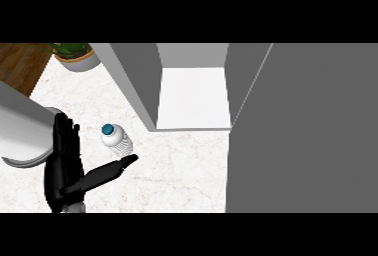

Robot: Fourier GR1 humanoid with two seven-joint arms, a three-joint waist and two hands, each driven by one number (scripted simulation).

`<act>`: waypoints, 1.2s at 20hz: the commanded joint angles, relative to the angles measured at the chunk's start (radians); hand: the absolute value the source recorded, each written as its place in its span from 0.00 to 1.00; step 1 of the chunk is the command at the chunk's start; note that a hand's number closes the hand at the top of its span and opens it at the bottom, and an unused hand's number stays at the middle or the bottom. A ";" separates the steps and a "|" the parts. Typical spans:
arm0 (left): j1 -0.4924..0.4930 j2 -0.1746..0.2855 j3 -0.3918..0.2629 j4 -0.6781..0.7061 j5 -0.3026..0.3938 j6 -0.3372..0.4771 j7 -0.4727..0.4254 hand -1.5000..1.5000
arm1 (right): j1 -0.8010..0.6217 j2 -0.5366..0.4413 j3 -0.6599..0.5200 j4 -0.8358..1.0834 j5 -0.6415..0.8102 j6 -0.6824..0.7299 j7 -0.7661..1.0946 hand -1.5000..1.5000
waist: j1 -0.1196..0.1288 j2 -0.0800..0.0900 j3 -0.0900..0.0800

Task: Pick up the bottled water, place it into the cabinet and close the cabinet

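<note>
One hand shows: your left hand [63, 167], at the view's left, fingers straight and thumb stretched out, holding nothing. Its thumb tip lies just beside the bottled water [118, 142], which appears to stand upright on the table [177, 175], blue cap up, near the open cabinet [137, 85]. Expect the bottle to be light, ribbed-sided and easy to tip, so take it round the middle of its body, below the cap. Your right hand is out of view.
</note>
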 commanded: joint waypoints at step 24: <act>-0.315 0.028 0.312 1.068 0.339 -0.388 -0.749 0.00 | 0.241 -0.074 -0.016 -0.142 -0.073 0.058 -0.126 0.00 | -0.007 0.007 -0.002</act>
